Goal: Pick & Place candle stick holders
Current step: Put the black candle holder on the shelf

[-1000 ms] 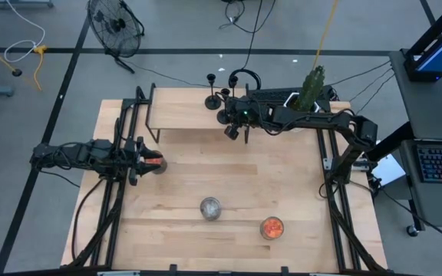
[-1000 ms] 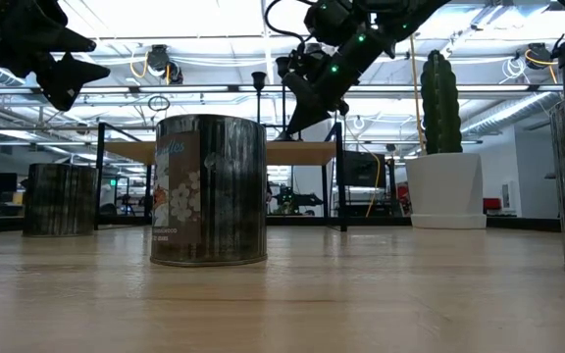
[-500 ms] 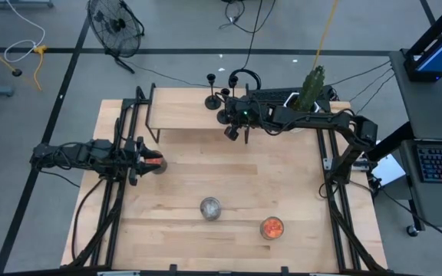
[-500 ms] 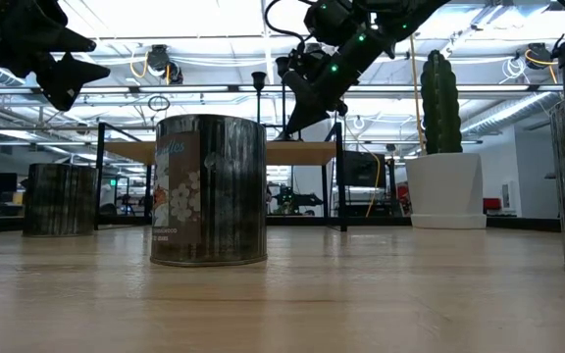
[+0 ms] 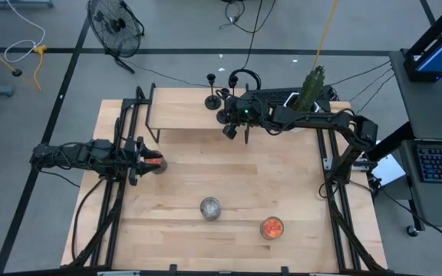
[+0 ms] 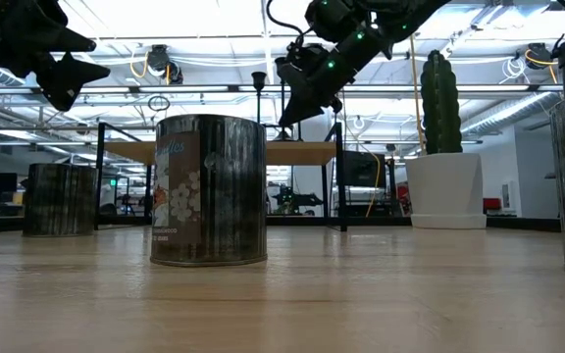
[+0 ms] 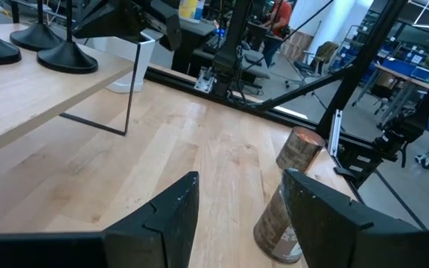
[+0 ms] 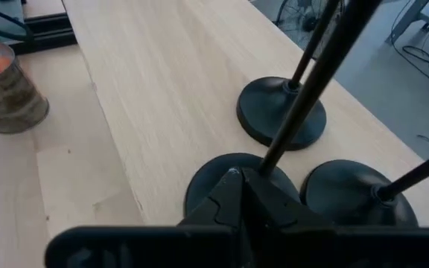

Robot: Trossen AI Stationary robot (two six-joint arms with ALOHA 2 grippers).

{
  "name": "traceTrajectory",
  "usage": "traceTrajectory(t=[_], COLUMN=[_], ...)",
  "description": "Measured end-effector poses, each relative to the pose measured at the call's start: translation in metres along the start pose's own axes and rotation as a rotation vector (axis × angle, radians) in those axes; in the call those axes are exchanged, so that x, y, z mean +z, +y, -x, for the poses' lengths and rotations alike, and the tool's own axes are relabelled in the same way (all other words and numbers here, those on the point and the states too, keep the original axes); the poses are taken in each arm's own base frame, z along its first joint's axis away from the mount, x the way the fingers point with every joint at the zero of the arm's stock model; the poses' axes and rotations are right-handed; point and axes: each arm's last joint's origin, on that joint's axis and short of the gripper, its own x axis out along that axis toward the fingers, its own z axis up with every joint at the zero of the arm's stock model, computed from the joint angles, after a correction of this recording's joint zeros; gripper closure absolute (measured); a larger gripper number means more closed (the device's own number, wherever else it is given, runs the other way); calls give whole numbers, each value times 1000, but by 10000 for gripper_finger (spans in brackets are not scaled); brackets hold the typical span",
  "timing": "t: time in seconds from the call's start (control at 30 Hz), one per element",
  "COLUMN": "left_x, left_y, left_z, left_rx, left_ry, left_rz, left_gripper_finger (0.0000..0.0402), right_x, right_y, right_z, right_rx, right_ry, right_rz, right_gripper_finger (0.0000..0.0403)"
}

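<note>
High view: the right hand is seen at the front edge of the raised shelf, fingers pressed together with nothing between them. Against the frame a second earlier it has shifted slightly toward the shelf; in the low view it stands a little higher and further left than before. Nothing else has been moved.

Just beside that hand, three holders are grouped on the shelf's right end. In the right wrist view they are shown as matte black round disc bases with thin upright stems, set close together on the pale wood, the closed fingers directly over the nearest base.

The left hand is held at the bench's left edge, fingers partly parted and empty in the left wrist view. A jar with orange filling lies right at it.

A second orange-filled jar is placed near the front of the bench, and a can of shiny metal stands to its left, well apart. The bench is made of light wooden planks. A cactus in a white pot is seen at the back right.
</note>
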Motion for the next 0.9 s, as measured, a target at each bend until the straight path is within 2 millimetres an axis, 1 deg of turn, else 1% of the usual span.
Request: traceTrajectory(t=[0.13,0.3,0.4,0.73,0.9], left_x=[0,0,0,0,0], left_y=[0,0,0,0,0], left_z=[0,0,0,0,0], left_rx=[-1,-1,-1,-1,-1], left_ry=[0,0,1,1,2], left_rz=[5,9,11,9,9], left_gripper_finger=[201,201,201,201,201], right_x=[-4,-10,-13,-12,-5], right_y=[0,4,5,2,1], right_z=[-4,-3,-2,-2,7], right_rx=[1,52,53,-4,-7], right_ry=[22,89,117,104,72], right_rz=[2,-3,2,5,-3], right_gripper_finger=[403,403,403,403,403])
